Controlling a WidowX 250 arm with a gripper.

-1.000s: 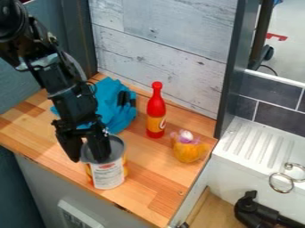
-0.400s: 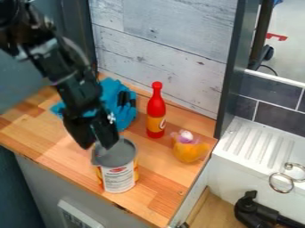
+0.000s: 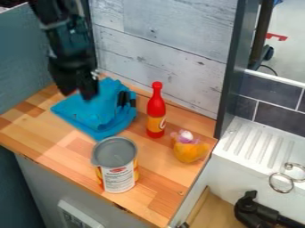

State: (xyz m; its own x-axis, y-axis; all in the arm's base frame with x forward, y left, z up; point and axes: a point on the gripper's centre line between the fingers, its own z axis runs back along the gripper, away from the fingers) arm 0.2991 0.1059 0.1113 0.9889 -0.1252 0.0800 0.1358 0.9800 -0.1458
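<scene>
High at the upper left, the black gripper [image 3: 78, 91] hangs above the blue cloth [image 3: 104, 113], its two fingers a little apart with nothing seen between them. The cloth lies crumpled on the wooden counter, partly behind the fingertips. An open-topped can [image 3: 117, 171] with a grey rim and a white and yellow label stands upright near the counter's front edge, apart from the gripper. Right of the cloth stands a red bottle [image 3: 156, 109] with an orange label.
An orange item with a purple and white top [image 3: 189, 149] sits near the counter's right edge. A plank wall [image 3: 161, 49] rises behind. At the right are a white ribbed sink ledge [image 3: 253, 144], metal rings [image 3: 281, 182] and a black faucet [image 3: 256, 211].
The gripper has risen from the can and moved up over the cloth, its fingers closer together. The can has shifted slightly right and now stands clear of the fingers.
</scene>
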